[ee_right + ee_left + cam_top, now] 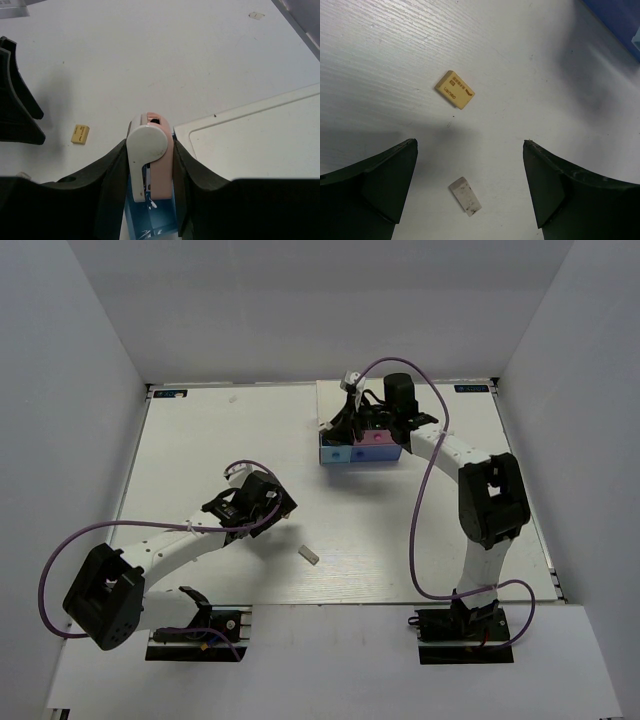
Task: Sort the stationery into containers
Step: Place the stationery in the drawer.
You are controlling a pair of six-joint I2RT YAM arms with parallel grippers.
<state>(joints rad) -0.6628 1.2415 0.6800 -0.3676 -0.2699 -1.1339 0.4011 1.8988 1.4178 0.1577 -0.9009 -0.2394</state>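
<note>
My left gripper [470, 146] is open and hovers over the table [395, 50]. A whitish eraser block [465, 196] lies between its fingers, and a tan eraser [454, 89] lies just ahead. My right gripper [149, 148] is shut on a pink-and-white stationery item [150, 155] and holds it over an open blue drawer [155, 217] of the white drawer unit [345, 405]. In the top view the right gripper [365, 422] is at the unit, the left gripper [257, 502] is mid-table, and a whitish eraser [309, 554] lies near it. The tan eraser [80, 134] also shows in the right wrist view.
The unit's blue [335, 452] and pink [375, 440] drawer fronts face the arms. Purple cables [425, 500] loop over both arms. White walls enclose the table on three sides. The unit's white top [250, 145] lies right of the held item.
</note>
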